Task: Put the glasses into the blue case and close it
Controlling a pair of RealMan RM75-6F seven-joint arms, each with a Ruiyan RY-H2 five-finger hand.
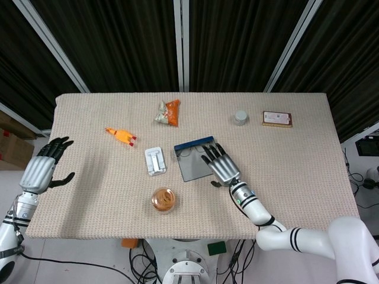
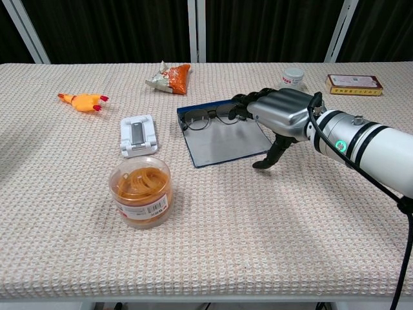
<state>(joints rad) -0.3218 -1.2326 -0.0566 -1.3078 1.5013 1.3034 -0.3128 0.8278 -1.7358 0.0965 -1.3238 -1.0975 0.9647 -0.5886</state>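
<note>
The glasses [image 2: 208, 117] seem to lie inside the open case [image 2: 222, 137]; my right hand [image 2: 279, 115], spread and empty, must close it.

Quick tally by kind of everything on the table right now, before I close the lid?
Glasses: 1
Blue case: 1
Rubber chicken: 1
Snack bag: 1
White stand: 1
Tub of rubber bands: 1
Small white jar: 1
Flat box: 1
Total: 8
</note>
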